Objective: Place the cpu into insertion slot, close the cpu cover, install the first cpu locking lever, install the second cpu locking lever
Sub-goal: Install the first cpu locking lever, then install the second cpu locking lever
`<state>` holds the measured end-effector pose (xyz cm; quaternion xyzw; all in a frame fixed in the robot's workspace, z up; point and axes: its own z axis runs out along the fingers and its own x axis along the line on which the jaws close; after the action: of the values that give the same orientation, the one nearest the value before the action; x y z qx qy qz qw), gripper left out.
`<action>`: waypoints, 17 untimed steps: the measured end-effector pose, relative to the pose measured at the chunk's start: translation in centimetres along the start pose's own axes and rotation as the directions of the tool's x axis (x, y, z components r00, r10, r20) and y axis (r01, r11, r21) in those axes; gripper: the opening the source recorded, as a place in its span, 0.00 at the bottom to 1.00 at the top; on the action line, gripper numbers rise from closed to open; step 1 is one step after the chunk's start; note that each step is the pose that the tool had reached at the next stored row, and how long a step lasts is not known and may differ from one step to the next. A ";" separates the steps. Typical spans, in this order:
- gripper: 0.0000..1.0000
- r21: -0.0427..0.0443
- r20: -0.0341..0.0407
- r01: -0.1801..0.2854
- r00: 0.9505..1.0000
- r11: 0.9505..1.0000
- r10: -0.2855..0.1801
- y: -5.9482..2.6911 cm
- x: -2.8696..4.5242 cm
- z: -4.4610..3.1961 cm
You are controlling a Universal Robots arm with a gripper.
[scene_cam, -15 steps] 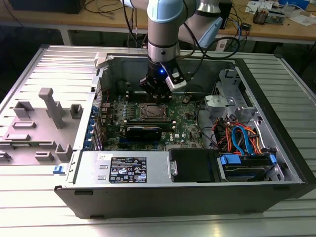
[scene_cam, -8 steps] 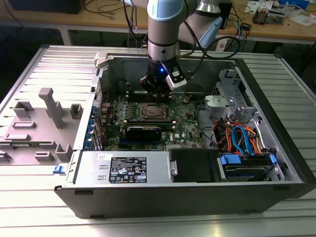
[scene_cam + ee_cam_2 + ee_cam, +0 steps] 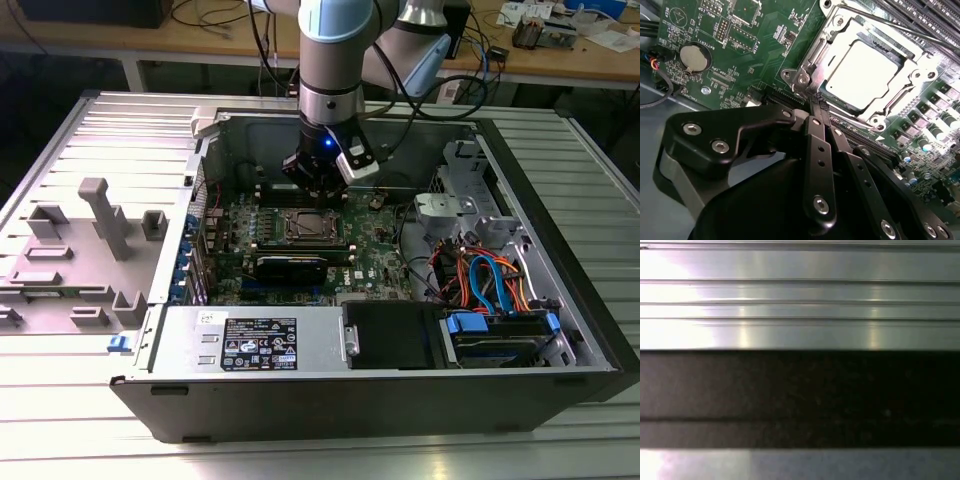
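The cpu (image 3: pixel 865 70), a silvery square chip, lies in the insertion slot (image 3: pixel 305 228) on the green motherboard (image 3: pixel 755 30). The cpu cover (image 3: pixel 826 47), a silvery frame, lies flat around the chip. A thin metal lever rod (image 3: pixel 920 34) runs along one side of the socket. In the second wrist view my gripper (image 3: pixel 816 103) is shut, its black fingers (image 3: pixel 820 150) pressed together with nothing seen between them. Its tips sit just beside the socket's corner bracket (image 3: pixel 802 79). In the exterior view the gripper (image 3: pixel 316 188) hangs low inside the open case, just behind the socket.
A long black card (image 3: pixel 290 265) sits in front of the socket, and a labelled power supply box (image 3: pixel 250 340) lines the case's near wall. Drive cables (image 3: pixel 490 280) fill the exterior view's right. A coin battery (image 3: pixel 694 57) is on the board. A grey fixture (image 3: pixel 100 230) stands outside the case.
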<state>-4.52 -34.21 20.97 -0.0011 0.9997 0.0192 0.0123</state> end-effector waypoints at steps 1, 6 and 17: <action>0.11 0.000 0.000 0.000 1.000 1.000 0.000 -0.05 0.00 0.00; 0.11 0.000 0.000 0.000 1.000 1.000 0.000 -0.11 0.00 -0.01; 0.11 0.002 -0.001 0.000 1.000 1.000 0.000 -0.15 -0.03 -0.78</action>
<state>-4.51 -34.39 21.74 -0.0013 0.9998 0.0183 0.0116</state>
